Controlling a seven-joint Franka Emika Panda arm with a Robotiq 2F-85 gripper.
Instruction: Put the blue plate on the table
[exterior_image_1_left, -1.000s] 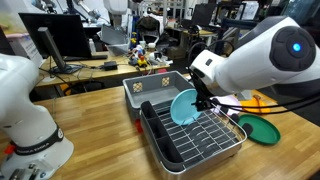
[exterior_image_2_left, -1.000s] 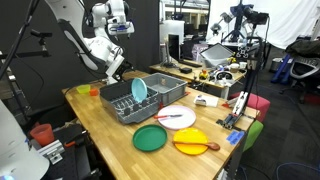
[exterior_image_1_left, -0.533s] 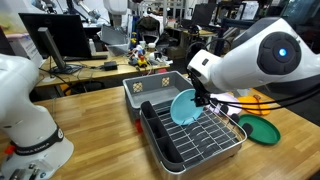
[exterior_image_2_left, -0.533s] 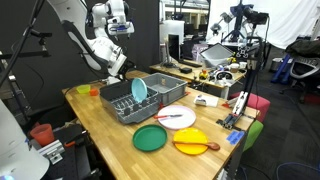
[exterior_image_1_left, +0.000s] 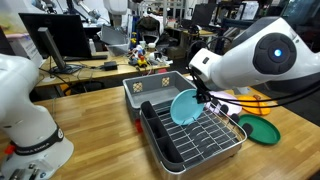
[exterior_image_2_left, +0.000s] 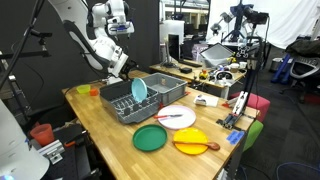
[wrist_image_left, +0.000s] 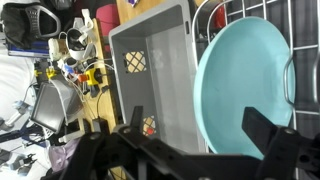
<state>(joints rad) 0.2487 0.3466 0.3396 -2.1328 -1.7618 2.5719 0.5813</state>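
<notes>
The blue plate (exterior_image_1_left: 184, 106) stands on edge in the wire dish rack (exterior_image_1_left: 215, 135), which sits beside the grey bin (exterior_image_1_left: 150, 90) on the wooden table (exterior_image_1_left: 100, 110). It also shows in an exterior view (exterior_image_2_left: 139, 89) and fills the right of the wrist view (wrist_image_left: 245, 85). My gripper (exterior_image_1_left: 203, 98) hovers at the plate's upper rim and is open. In the wrist view the gripper (wrist_image_left: 200, 140) has its two dark fingers spread wide, with the plate's edge showing between them. I cannot tell whether a finger touches the plate.
On the table (exterior_image_2_left: 110, 130) in front of the bin (exterior_image_2_left: 125, 108) lie a dark green plate (exterior_image_2_left: 151, 138), a yellow plate (exterior_image_2_left: 190, 141) and a white plate (exterior_image_2_left: 177, 117). The green plate (exterior_image_1_left: 262, 130) lies beside the rack. A red cup (exterior_image_2_left: 41, 133) stands off the table's corner.
The arm has shifted slightly toward the bin and the plate. The plate has not moved and the gripper stays open.
</notes>
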